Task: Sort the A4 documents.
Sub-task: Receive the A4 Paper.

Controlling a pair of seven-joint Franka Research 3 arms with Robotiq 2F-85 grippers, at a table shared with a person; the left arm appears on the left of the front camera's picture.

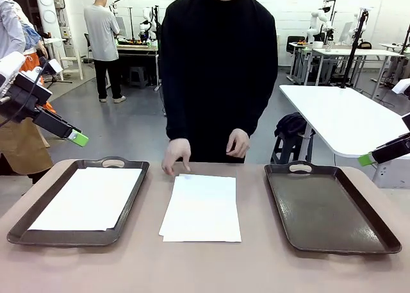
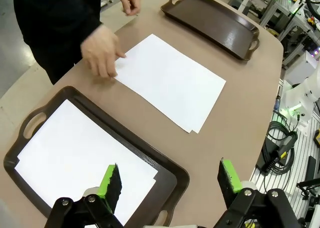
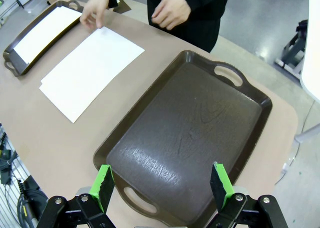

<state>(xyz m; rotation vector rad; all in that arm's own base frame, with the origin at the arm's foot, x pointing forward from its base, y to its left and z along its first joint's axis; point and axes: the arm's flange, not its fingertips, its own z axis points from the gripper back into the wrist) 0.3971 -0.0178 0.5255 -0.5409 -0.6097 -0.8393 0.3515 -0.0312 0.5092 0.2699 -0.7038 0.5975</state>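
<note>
At the left wrist: left gripper (image 2: pixel 169 180), jaws fully apart, nothing held, raised clear above the left end of the table (image 1: pixel 205 267).

At the right wrist: right gripper (image 3: pixel 162 180), likewise wide open and empty, held high over the near end of the right tray (image 3: pixel 190 128).

Item 1. Left tray (image 2: pixel 170 164), dark brown, handled; one white sheet (image 2: pixel 75 158) lies flat inside, possibly more than one.

Item 2. A4 documents (image 1: pixel 202 206), a small loose pile on the bare table between the two trays, touching neither. The edges are slightly fanned, so at least two sheets.

Item 3. Right tray, dark brown, nothing in it.

Item 4. Person's hand (image 1: pixel 176 156), fingertips resting at the pile's far left corner; the other hand (image 1: pixel 238 142) hangs free at the far edge.

Handling note (judgement): the step in hand appears to be taking the top sheet from the centre pile.
- Wait until the fingertips lift off the corner.
- Approach a near, free corner or edge, as thin paper lying flat gives the pads little to bite on.
- Separate one sheet only; the fanned edge helps here.
- Carry it level and release it low inside a tray, so it does not curl or catch the rim.
</note>
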